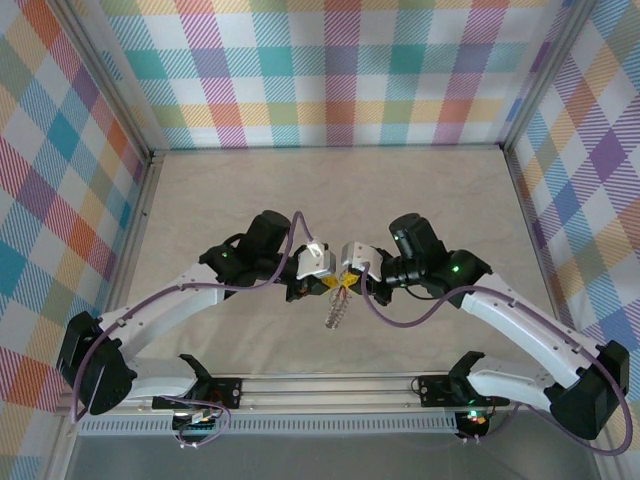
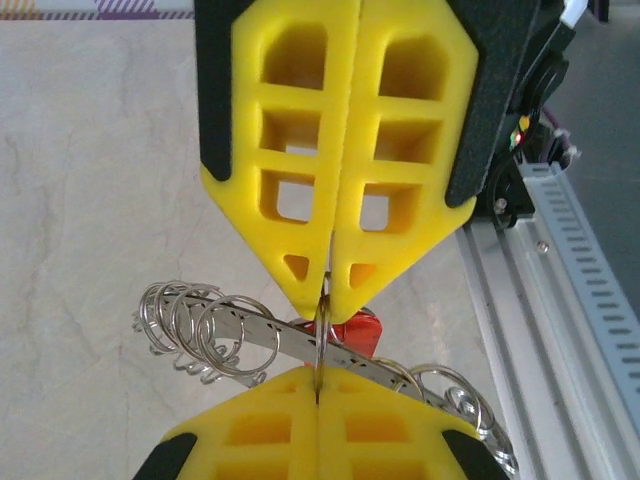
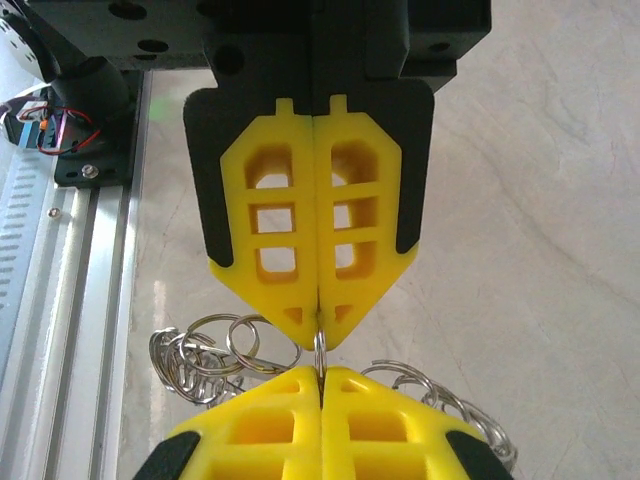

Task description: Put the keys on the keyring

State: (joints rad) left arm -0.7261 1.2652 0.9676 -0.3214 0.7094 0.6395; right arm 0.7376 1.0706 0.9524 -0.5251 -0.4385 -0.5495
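Keyring [image 2: 250,336] is pinched tip-to-tip by your left gripper [image 2: 318,374] and right gripper [image 3: 320,372], both clenched on it, red key [image 2: 358,330] just behind.

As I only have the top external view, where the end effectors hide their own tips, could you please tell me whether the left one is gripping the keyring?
Observer: Yes. In the left wrist view the left end effector is shut on a thin wire loop of the keyring.
Operator: Thank you. And the right one?
Observer: The right wrist view shows the right end effector shut on that same loop, tip to tip with the left.
Operator: What else is at the tips?
Observer: The key, red-headed, sits just behind the keyring's flat band, beside the left end effector's tip. Whether it is threaded on, I cannot tell.
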